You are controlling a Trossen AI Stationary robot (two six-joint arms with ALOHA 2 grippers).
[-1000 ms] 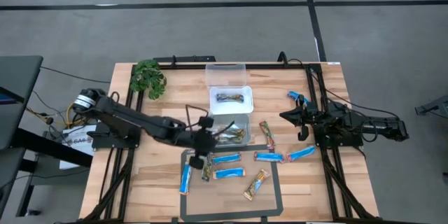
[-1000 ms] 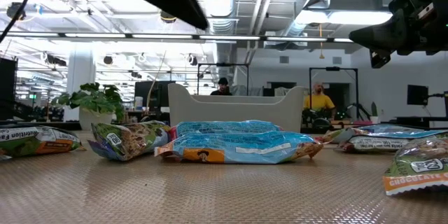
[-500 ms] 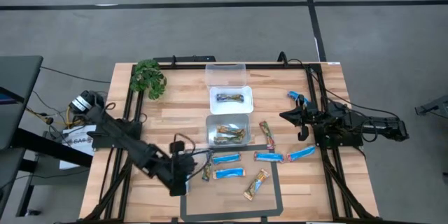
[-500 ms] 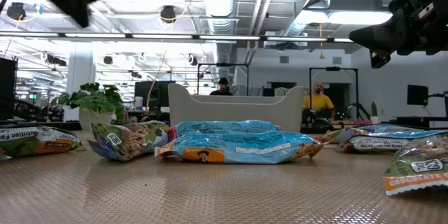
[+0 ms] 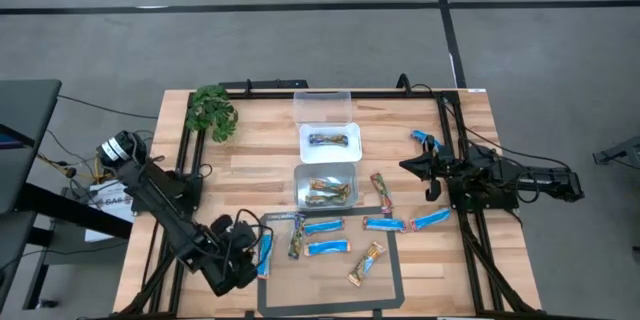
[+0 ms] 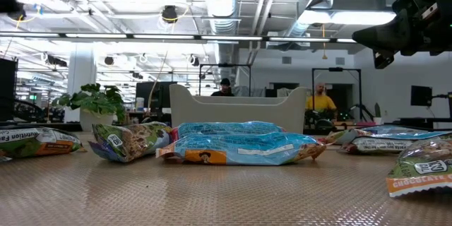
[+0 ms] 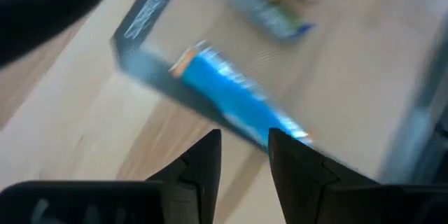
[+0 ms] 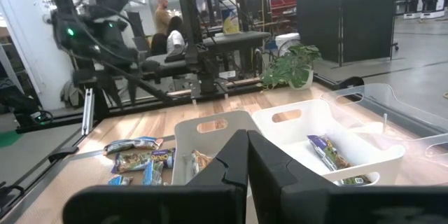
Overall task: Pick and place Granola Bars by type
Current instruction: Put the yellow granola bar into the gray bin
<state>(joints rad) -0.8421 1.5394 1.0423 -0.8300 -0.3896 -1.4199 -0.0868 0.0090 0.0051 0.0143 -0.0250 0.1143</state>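
Several wrapped Granola Bars lie flat on the wooden table inside and around a dark tape rectangle (image 5: 398, 260). They include a blue bar (image 5: 265, 253) across the rectangle's left line, a multicoloured one (image 5: 296, 235), blue ones (image 5: 323, 227) and a tan one (image 5: 367, 262). My left gripper (image 5: 250, 257) hovers open just left of that blue bar (image 7: 238, 105), which lies ahead of its fingertips in the left wrist view; nothing is between the fingers. My right gripper (image 5: 425, 175) waits shut and empty by the table's right edge.
Two white bins stand mid-table: the far one (image 5: 330, 141) holds a dark bar, the near one (image 5: 326, 190) holds orange-brown bars. A clear lid (image 5: 322, 107) lies beyond them. A green plant (image 5: 211, 112) sits at the far-left corner. People stand in the room behind.
My left arm has swung from over the near bin toward the table's near-left, coming down beside the blue bar on the left tape line; it has left the low view. No bar has moved.
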